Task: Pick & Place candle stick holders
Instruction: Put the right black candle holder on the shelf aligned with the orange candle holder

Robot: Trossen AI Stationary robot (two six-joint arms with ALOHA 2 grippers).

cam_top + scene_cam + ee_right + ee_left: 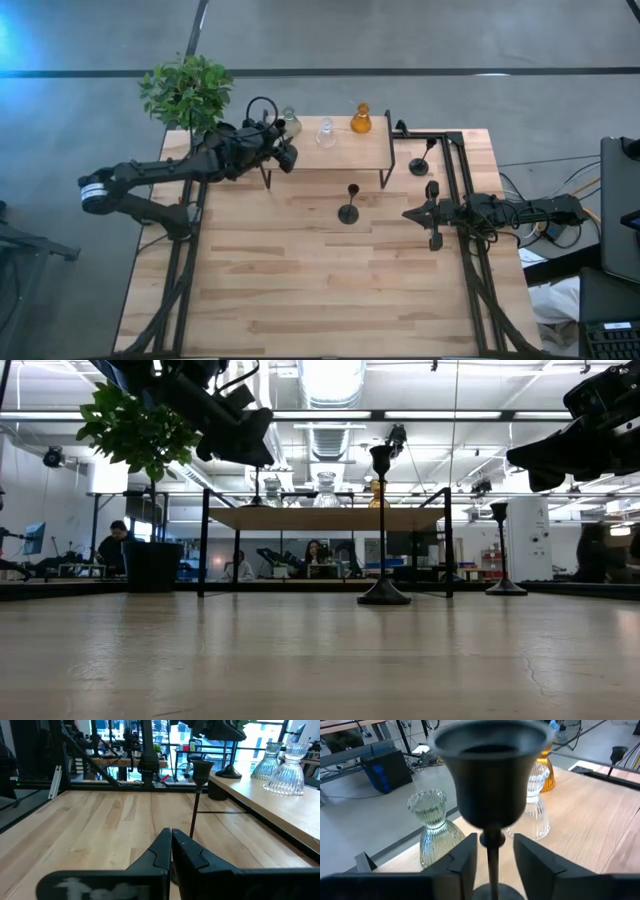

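On the bare middle of the desk (300, 280) 1 black candle stick holder (348, 212) stands upright, stem vertical, with nothing gripping it. The right claw (434, 215) hangs over the desk's right part with its fingers pressed together on nothing; that holder lies to its left, and the right arm looks like the nearer one to it. A 2nd black holder (419, 166) stands by the right rear corner, beside the shelf (355, 150). Farther back, at the shelf's left end, the left claw (492, 855) is opening around the thin stem of a 3rd black holder (492, 775), upright, just beside the olive-green glass holder (434, 827). The clear glass holder (326, 134) and the amber glass holder (361, 121) stand along the shelf's rear edge.
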